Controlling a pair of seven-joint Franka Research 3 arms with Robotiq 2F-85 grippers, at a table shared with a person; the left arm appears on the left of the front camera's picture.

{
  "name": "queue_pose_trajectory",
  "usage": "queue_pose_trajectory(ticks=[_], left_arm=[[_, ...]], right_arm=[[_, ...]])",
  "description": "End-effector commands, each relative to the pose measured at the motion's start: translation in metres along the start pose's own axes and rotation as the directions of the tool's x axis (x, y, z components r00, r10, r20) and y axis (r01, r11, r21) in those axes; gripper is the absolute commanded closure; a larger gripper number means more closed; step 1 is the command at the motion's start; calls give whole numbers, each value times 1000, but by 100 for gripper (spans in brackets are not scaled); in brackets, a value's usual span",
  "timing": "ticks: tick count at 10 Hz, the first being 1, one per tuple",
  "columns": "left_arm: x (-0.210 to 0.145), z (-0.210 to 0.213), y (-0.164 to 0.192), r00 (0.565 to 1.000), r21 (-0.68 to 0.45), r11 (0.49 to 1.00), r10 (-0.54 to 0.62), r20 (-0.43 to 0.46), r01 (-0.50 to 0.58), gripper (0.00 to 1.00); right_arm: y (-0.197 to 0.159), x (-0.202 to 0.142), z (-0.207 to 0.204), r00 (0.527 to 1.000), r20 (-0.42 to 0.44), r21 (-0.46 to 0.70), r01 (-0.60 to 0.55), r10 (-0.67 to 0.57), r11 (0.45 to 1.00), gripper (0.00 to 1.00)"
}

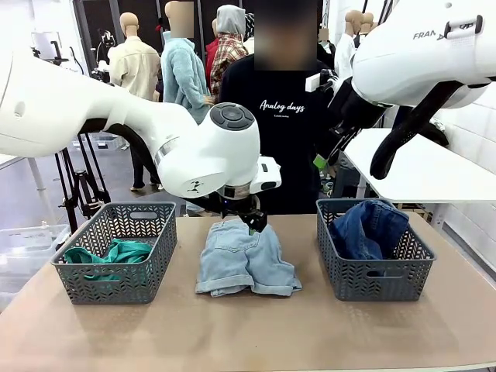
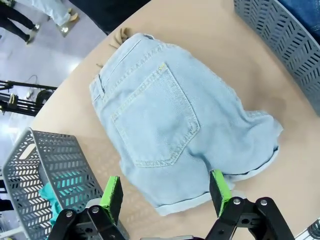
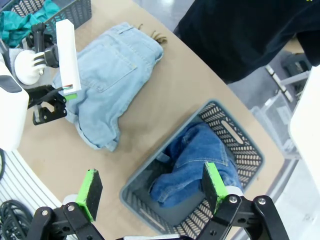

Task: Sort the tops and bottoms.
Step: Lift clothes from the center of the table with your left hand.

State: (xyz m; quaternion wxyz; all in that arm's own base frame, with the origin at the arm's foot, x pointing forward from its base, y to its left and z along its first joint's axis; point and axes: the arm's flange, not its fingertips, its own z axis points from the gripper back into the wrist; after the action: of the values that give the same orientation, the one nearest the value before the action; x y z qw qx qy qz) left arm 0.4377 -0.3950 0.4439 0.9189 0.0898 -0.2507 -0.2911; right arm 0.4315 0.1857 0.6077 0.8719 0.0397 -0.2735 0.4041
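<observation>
Pale washed-blue denim shorts (image 1: 244, 260) lie flat mid-table, back pocket up (image 2: 165, 120) (image 3: 105, 75). My left gripper (image 1: 254, 221) hangs open well above them; in the left wrist view its green pads straddle the rolled cuff side, left gripper (image 2: 166, 190) not touching the cloth. Dark blue denim shorts (image 1: 370, 229) sit crumpled in the right grey basket (image 1: 372, 283) (image 3: 245, 145). A teal-green top (image 1: 116, 254) (image 2: 65, 182) lies in the left grey basket (image 1: 108, 291). My right gripper (image 3: 151, 190) is open and high above the right basket, holding nothing.
A person in a black printed T-shirt (image 1: 283, 116) stands at the table's far edge, hands out of sight. The tan tabletop (image 1: 248, 333) has bare room in front of the shorts and between the baskets. A white side table (image 1: 418, 167) stands at the back right.
</observation>
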Motion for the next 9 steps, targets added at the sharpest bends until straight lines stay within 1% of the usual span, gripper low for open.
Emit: queue_pose_trajectory(ticks=[1, 2, 3, 4, 5, 6, 7, 8, 9], left_arm=[[0, 0, -5, 1000, -4, 1000, 5, -2, -5, 9], [0, 31, -19, 996, 123, 992, 23, 91, -34, 9], [6, 32, -24, 990, 124, 988, 82, 113, -96, 9], [14, 15, -18, 980, 23, 981, 194, 48, -195, 9], [19, 3, -14, 965, 0, 966, 259, -34, -259, 9], [24, -13, -9, 952, 20, 960, 279, -122, -279, 9], [24, -25, -6, 929, 10, 951, 303, -211, -308, 9], [24, -36, -3, 909, -20, 938, 328, -258, -345, 9], [23, -47, 1, 886, -94, 915, 350, -305, -393, 9]], right_arm=[[1, 0, 0, 1000, -5, -5, 2, -2, 1000, 0], [1, 0, 0, 1000, -5, -5, 2, -2, 1000, 0], [1, 0, 0, 1000, -5, -5, 2, -2, 1000, 0], [1, 0, 0, 1000, -5, -5, 2, -2, 1000, 0], [1, 0, 0, 1000, -5, -5, 2, -2, 1000, 0], [1, 0, 0, 1000, -5, -5, 2, -2, 1000, 0], [1, 0, 0, 1000, -5, -5, 2, -2, 1000, 0], [1, 0, 0, 1000, -5, -5, 2, -2, 1000, 0], [1, 0, 0, 1000, -5, -5, 2, -2, 1000, 0]])
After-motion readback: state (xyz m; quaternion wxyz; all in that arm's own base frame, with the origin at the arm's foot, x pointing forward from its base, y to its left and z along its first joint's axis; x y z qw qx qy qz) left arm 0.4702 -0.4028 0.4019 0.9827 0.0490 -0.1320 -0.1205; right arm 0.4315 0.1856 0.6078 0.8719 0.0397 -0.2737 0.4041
